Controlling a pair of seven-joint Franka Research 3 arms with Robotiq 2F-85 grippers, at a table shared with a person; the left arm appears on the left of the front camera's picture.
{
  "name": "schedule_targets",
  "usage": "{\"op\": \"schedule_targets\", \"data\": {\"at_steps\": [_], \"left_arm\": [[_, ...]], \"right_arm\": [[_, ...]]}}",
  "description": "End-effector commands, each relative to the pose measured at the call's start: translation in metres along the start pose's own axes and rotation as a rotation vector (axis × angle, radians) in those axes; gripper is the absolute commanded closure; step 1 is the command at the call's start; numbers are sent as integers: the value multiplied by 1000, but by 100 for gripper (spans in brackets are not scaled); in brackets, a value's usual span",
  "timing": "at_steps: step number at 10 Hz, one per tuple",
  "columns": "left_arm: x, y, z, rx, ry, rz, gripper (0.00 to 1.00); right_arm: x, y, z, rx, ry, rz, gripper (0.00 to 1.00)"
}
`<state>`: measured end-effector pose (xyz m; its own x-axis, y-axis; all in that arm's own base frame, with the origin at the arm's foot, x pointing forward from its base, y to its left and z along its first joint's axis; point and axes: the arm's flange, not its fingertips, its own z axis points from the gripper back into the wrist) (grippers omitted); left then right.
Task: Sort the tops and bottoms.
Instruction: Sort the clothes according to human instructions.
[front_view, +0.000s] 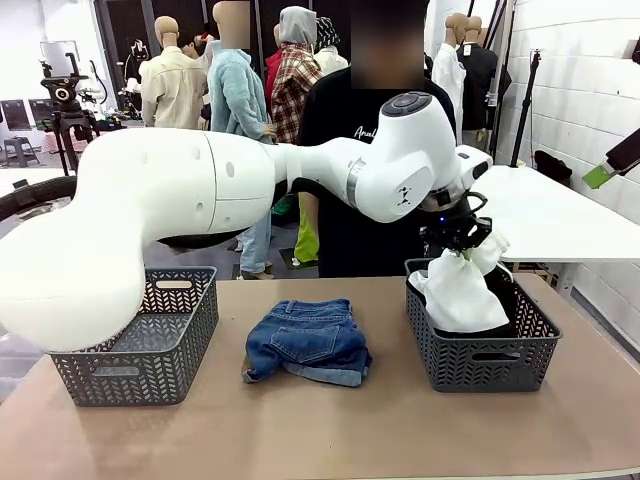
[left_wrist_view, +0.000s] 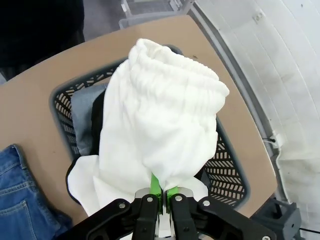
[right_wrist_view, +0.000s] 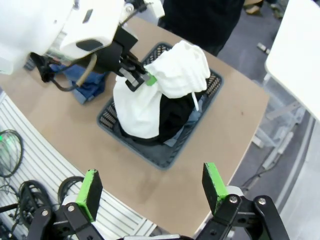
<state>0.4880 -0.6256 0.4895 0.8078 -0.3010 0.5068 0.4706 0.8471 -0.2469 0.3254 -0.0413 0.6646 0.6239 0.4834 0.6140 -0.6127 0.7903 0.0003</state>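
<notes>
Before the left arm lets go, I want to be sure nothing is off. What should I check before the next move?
1. Left gripper shut on the white bottoms: ok.
2. White bottoms hang over the right basket: ok.
3. All of them inside the rim: cannot tell, a fold overlaps one edge.
4. Black garment lies in that basket: ok.
5. Right gripper open, apart from the basket: ok.
6. Denim shorts sorted: not ok, they lie on the table between the left basket and the right one.
</notes>
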Motion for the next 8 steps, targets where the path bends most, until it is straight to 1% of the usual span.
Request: {"op": "schedule_targets", "data": {"at_steps": [1, 2, 3, 4, 6, 7, 8], "left_arm": [[8, -16, -40, 32, 14, -71, 100], [5, -19, -66, 15, 30, -87, 100], [1, -18, -84, 27, 66, -93, 100], [-5, -14, -94, 40, 104, -82, 100], [-13, -8, -106, 55, 146, -70, 100], [-13, -7, -110, 49, 155, -65, 100], [-11, -9, -108, 40, 143, -74, 100]], "right_arm": [[0, 0, 0, -3, 10, 0, 0], [0, 0, 0, -3, 10, 0, 0], [0, 0, 0, -3, 10, 0, 0], [0, 0, 0, -3, 10, 0, 0], [0, 0, 0, -3, 10, 0, 0], [0, 0, 0, -3, 10, 0, 0], [0, 0, 0, -3, 10, 0, 0]]}}
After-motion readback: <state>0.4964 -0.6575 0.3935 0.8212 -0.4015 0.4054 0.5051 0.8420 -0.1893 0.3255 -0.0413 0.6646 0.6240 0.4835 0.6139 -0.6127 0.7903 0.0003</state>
